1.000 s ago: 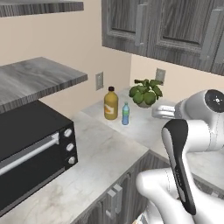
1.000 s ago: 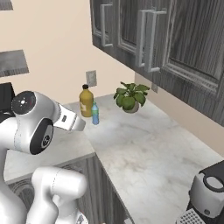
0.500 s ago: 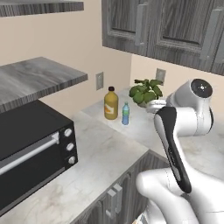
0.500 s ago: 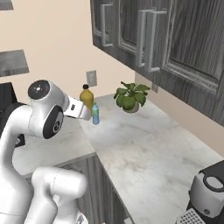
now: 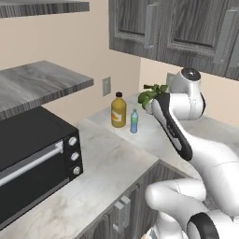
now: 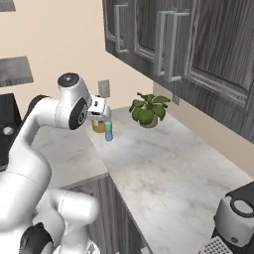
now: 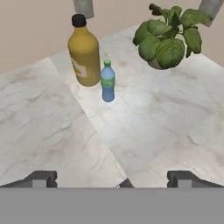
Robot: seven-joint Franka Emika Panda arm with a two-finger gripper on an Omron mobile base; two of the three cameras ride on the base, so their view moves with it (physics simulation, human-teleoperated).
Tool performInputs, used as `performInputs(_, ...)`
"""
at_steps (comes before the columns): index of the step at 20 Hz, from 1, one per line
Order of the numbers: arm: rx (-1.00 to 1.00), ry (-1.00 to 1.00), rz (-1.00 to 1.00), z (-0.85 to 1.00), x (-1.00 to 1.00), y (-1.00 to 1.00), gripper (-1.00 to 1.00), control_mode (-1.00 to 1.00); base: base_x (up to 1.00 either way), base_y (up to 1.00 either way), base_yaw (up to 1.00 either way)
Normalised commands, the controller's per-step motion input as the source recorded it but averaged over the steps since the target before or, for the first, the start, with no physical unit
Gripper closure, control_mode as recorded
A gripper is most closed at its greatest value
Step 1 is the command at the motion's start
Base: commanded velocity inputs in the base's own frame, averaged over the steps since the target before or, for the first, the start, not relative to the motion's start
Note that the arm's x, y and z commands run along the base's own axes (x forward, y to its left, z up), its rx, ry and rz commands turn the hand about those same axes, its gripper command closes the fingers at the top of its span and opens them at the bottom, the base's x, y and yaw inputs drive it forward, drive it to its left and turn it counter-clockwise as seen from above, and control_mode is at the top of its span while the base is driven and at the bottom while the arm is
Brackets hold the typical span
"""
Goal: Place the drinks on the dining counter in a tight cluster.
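Two drinks stand close together on the marble counter point(image 7: 52, 131) near the back wall: an amber-orange juice jug point(image 7: 84, 54) point(image 5: 118, 111) with a black cap, and a small clear-blue water bottle point(image 7: 107, 82) point(image 5: 134, 122) point(image 6: 108, 130) just in front of it. My gripper point(image 7: 113, 179) hovers above the counter, well short of both bottles, open with nothing between its fingers. In the right base view my hand covers most of the jug point(image 6: 98, 127). The dining counter is out of view.
A potted leafy plant point(image 7: 168, 39) point(image 6: 148, 109) stands right of the bottles by the wall. A black toaster oven point(image 5: 28, 158) sits at the counter's left, under a shelf. Wall cabinets point(image 6: 163, 39) hang overhead. A grey appliance point(image 6: 238, 218) sits far right.
The arm has risen and swung the hand toward the back wall, closer to the two bottles. The bottles and plant have not moved. The gripper stays open.
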Motion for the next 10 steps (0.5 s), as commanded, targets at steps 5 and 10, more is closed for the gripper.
performInputs(5, 0.0, 0.0, 0.21, -0.67, 0.94, 0.02, -1.0, -1.0, 0.0, 0.0, 0.0)
performInputs(10, 0.01, 0.0, 0.17, -0.4, 0.85, 0.0, -1.0, -1.0, 0.0, 0.0, 0.0)
